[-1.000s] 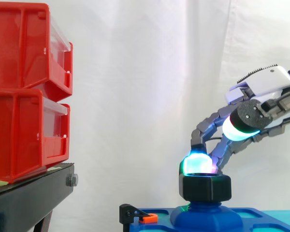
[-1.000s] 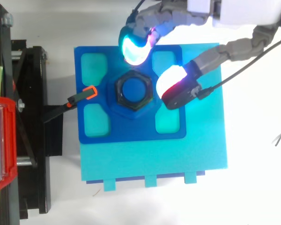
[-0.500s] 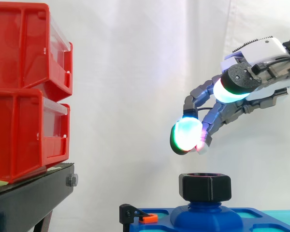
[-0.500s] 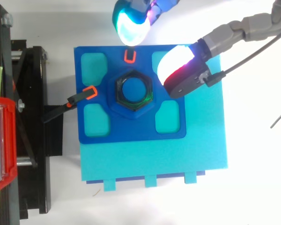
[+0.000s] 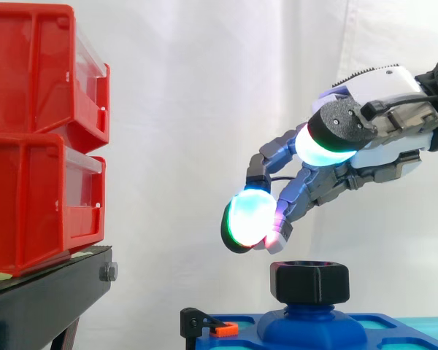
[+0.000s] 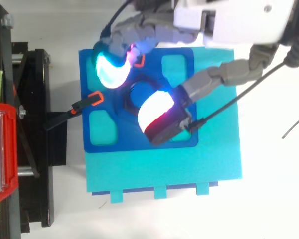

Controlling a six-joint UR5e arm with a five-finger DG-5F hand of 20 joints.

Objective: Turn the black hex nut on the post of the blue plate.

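- The black hex nut (image 5: 309, 282) sits on the blue post (image 5: 310, 318) in the middle of the blue plate (image 6: 89, 144), which lies on a cyan base (image 6: 164, 174).
- The hand (image 5: 369, 138) hovers above the nut with its fingers (image 5: 248, 219) loosely spread, gripping nothing; the side view shows clear air between the glowing pads and the top of the nut.
- Judged from this, no turn is under way. The fingers have yet to come down round the nut's flats, close on it and twist.
- Nothing on the nut marks how far round it already stands, so I cannot tell whether any turning is done.
- From above, the thumb pad (image 6: 157, 112) covers only the lower right part of the nut and post.
- An orange-tipped clamp (image 6: 95, 97) touches the plate's edge near the black stand (image 5: 44, 299) carrying the red bins (image 5: 36, 138).
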